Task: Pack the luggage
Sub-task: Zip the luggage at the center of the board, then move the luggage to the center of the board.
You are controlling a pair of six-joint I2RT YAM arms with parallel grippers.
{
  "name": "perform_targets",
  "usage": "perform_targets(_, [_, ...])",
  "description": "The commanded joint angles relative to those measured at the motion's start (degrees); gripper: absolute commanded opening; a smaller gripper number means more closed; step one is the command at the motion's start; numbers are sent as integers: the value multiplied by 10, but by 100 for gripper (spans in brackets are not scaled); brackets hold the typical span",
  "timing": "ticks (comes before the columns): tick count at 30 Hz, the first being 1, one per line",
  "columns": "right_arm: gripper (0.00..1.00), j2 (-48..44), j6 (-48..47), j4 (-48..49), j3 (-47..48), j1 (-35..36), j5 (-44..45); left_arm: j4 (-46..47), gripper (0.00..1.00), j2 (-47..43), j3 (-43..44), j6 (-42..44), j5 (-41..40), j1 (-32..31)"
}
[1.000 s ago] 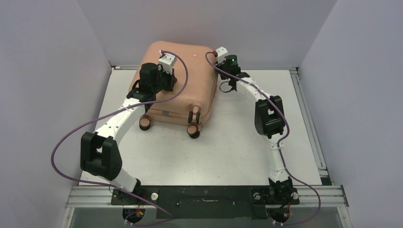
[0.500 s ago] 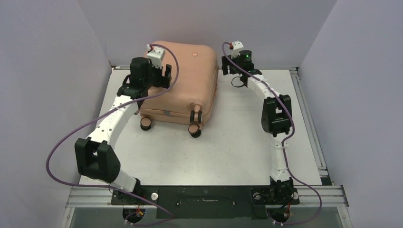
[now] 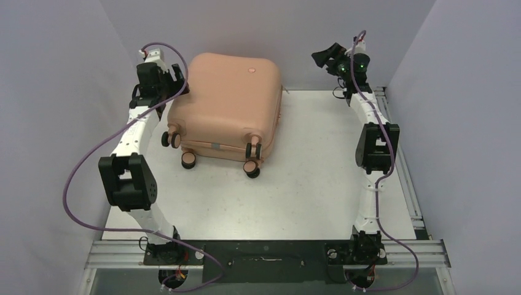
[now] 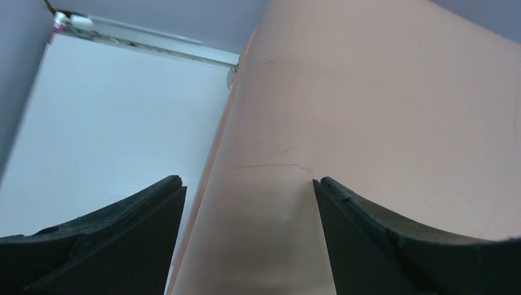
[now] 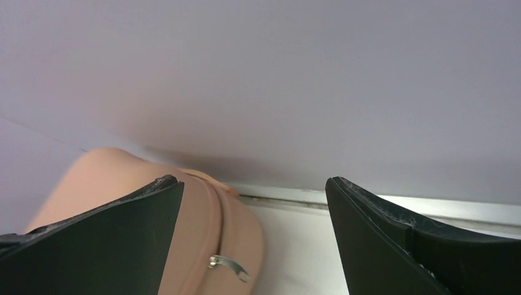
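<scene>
Item: luggage (image 3: 230,104), salmon-pink hard shell with rounded corners, lying closed on its broad face on the far left-centre of the table (image 3: 307,184). Long axis runs far to near, slightly skewed, with the wheels (image 3: 250,167) at the near end and the logo dot (image 3: 250,70) near the far edge. Surface is smooth and matte, with a few faint scuff lines visible in the left wrist view. The seam runs round the side, and a small metal zip pull (image 5: 228,265) hangs at the right far corner; whether the zip is run fully round cannot be told. Left gripper (image 4: 247,181): jaws spread wide, holding nothing, just beside the shell's far left edge, with the shell lying ahead and to its right. Right gripper (image 5: 253,179): jaws likewise spread and empty, raised near the back wall and well apart from the shell, which lies below and to its left. Fingers are black hard plastic, wedge-shaped, with rough inner edges. The left arm is nearer. Judgement: with the shell shut and both grippers clear, packing looks at or near its end; any further push or nudge would fall to the left arm, acting across the short axis.
</scene>
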Motion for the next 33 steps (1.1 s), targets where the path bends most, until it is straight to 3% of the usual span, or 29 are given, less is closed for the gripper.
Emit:
perform_targets(1, [90,33,206,193,-3,22,-127,38,80,74,58,-91,128,27])
perform_targets(4, [90,52,250,221,-4,36,-140,44,84,121,97,-131,203,40])
perform_targets(7, [90,78,290,268,-1,46,-152,64,96,165,127,-166,280,47])
perform_targets(12, [90,109,361,401,-2,56,-218,61,96,201,157,-182,352,50])
perform_targets(16, [90,67,525,639,-151,54,-319,56,96,119,83,-141,322,61])
perform_targets(18, [90,-3,488,653,-265,55,-356,31,96,70,52,-110,281,68])
perform_targets(21, [90,-138,295,468,-383,56,-382,-52,96,10,29,-44,218,73])
perform_targets(25, [90,-237,-83,-15,-373,62,-313,-87,96,-92,-44,25,164,71])
perform_targets(26, [90,-251,-157,-91,-365,66,-285,-91,96,-121,-66,41,153,68])
perform_targets(27, [90,-265,-206,-149,-366,68,-267,-101,96,-146,-82,59,138,62])
perform_targets(33, [90,-324,-278,-253,-392,56,-256,-169,100,-235,-158,165,25,8])
